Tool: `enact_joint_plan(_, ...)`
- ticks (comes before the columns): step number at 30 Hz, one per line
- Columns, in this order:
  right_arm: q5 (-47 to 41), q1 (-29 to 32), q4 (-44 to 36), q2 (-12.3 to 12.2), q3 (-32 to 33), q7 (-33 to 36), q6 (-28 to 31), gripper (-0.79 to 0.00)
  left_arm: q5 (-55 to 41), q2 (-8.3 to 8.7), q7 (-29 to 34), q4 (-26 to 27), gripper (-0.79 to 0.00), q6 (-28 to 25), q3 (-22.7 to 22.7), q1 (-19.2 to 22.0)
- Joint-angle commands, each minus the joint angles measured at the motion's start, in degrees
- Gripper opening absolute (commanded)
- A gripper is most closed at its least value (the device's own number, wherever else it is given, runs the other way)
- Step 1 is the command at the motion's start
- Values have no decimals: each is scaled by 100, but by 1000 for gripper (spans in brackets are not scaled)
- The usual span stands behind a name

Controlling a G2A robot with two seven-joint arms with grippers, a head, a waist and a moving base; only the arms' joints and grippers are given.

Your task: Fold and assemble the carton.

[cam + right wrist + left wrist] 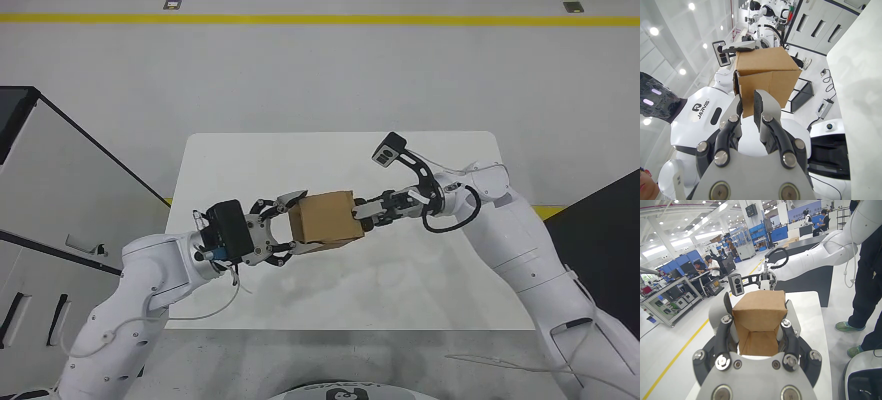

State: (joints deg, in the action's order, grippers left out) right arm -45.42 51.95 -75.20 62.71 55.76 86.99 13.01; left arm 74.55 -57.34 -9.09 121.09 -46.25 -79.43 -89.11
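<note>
A brown carton (326, 220) hangs above the middle of the white table (440, 290), held between the two arms. My left gripper (290, 227) is shut on the carton (761, 311), one finger on each side wall. The carton's open end faces the left wrist, with its flaps angled inward. My right gripper (357, 213) is at the opposite, closed end. In the right wrist view its fingers (759, 106) stand a narrow gap apart in front of a lower corner of the carton (768, 62). A side flap there sticks out slightly. Whether the tips touch the cardboard I cannot tell.
The table has bare surface all around the carton, with its edges near both arms. A black-framed stand (40, 120) sits off the table's left side. A yellow floor line (320, 19) runs beyond the far edge.
</note>
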Motion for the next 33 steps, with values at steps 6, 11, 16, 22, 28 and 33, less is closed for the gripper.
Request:
enact_joint_plan(6, -161, 51, -47, 20, 40, 74, 3, -683, -30, 2, -5, 13, -785, -4, 29, -16)
enact_joint_plan(11, -353, 105, -54, 27, 96, 101, 5, -659, -144, 6, -30, 26, -785, 3, -8, -53)
enact_joint_plan(16, -511, 146, -63, 34, 116, 101, -10, -711, -239, 10, -51, 53, -785, -23, -29, -93)
enact_joint_plan(22, -594, 171, -74, 41, 121, 101, -20, -785, -329, 15, -44, 78, -785, -30, -66, -129)
enact_joint_plan(28, -595, 221, -58, 33, 178, 101, -27, -785, -409, 18, -41, 94, -785, 3, -110, -179)
enact_joint_plan(33, -511, 238, -67, 47, 154, 74, -94, -785, -429, 22, -22, 134, -785, -38, -108, -206)
